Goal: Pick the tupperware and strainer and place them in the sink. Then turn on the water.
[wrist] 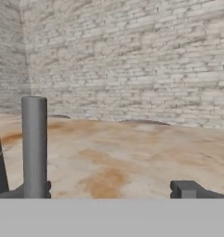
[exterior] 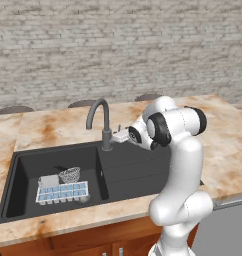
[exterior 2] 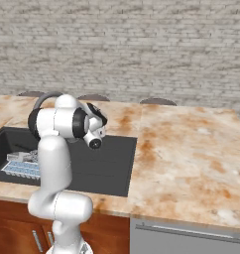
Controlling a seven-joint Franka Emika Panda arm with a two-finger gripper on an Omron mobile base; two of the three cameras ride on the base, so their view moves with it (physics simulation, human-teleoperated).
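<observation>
Both pieces are down in the black sink [exterior: 23,165]: the tupperware [exterior: 62,192] lies on the basin floor behind an ice cube tray, whose grid of pale blue squares faces up, and the strainer [exterior: 69,174] sits just right of the tupperware, touching or nearly touching its edge, thin dark handle pointing away to the left. From the right base view the tupperware [exterior 2: 23,167] peeks out past the robot's arm. So, as I judge it, the placing is done and the water is what remains; no blue stream falls from the spout.

The gripper [exterior: 120,135] hovers right beside the base of the grey gooseneck faucet [exterior: 99,122], jaws spread wide with nothing between them. In the hand view a short grey cylinder, likely the faucet's lever, stands in front of the left finger [wrist: 37,189], the right fingertip [wrist: 188,189] well off to the other side.

Handling-wise, the faucet is the thing to work now: rigid metal, fixed to the counter, smooth and round, so likely slick under the pads. A small stub [exterior: 119,128] sticks out beside the faucet base, probably the lever; too small to be sure. I'd push or nudge that rather than squeeze the stem. The marble countertop [exterior: 218,145] stretches beyond.
</observation>
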